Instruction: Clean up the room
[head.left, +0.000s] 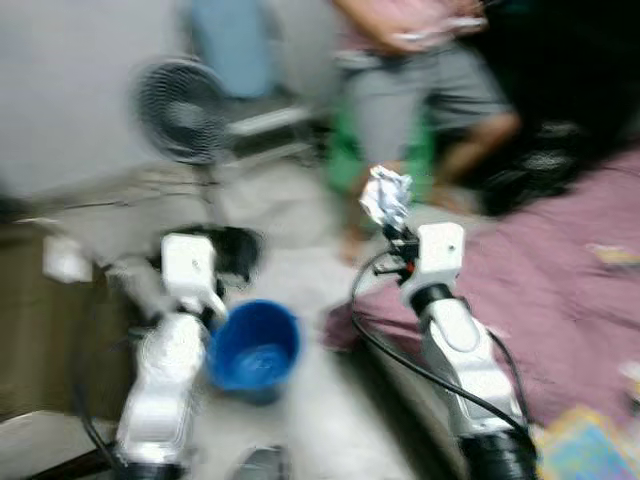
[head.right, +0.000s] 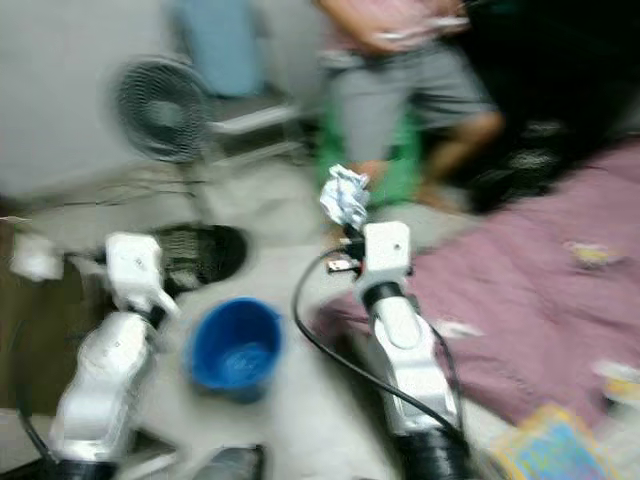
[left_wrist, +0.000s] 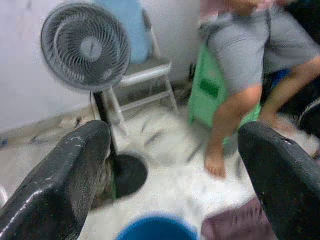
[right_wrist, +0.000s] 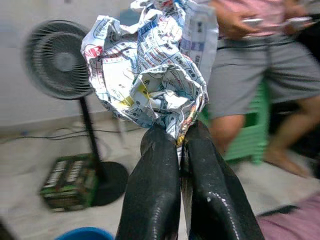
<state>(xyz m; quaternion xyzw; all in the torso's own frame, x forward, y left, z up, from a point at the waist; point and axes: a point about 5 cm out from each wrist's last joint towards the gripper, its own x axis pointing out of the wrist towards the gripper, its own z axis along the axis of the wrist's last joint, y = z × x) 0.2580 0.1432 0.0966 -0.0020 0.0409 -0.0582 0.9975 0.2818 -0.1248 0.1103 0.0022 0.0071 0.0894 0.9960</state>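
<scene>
- round blue plastic bucket (head.left: 252, 349) on floor between both arms
- grey standing fan (head.left: 181, 108) behind bucket
- purple blanket (head.left: 560, 300) right
- seated person (head.left: 425, 80) behind

From the head we look forward and down, both eyes blurred. Both our wrist cameras face the standing fan (left_wrist: 86, 46), seen upper left.

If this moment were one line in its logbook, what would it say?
right gripper: shut on crumpled newspaper, held up | left gripper: open, empty | blue bucket: on floor between arms | person: seated behind
</scene>
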